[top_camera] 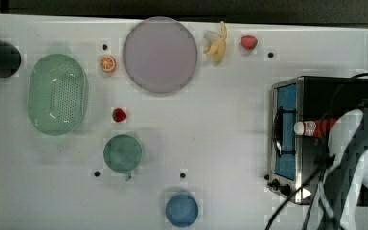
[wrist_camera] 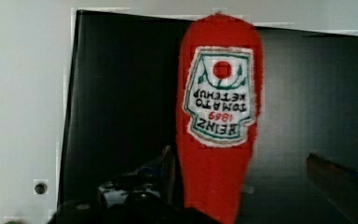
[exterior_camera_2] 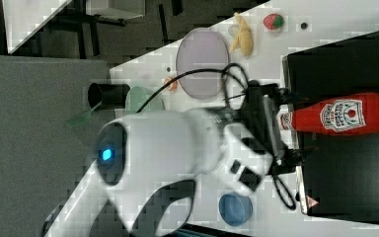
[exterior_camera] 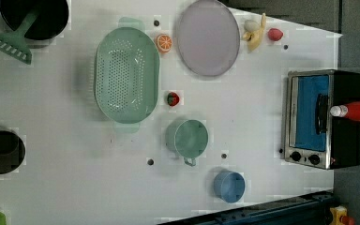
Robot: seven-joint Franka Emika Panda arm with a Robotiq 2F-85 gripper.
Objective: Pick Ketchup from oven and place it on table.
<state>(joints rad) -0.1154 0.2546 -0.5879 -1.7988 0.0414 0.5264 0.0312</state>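
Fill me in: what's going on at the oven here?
The Panda arm's gripper is above the Ketchup, a red bottle lying on its side on the oven's black top, with the cap poking out past the front edge. The fingers are open. The oven door looks shut. Bowls, a plate and toy fruit sit on the table.

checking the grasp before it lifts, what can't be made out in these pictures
- Bottle's base: cut by the left view's right edge; arm hides it in the top view.
- Oven inside: tinted door.
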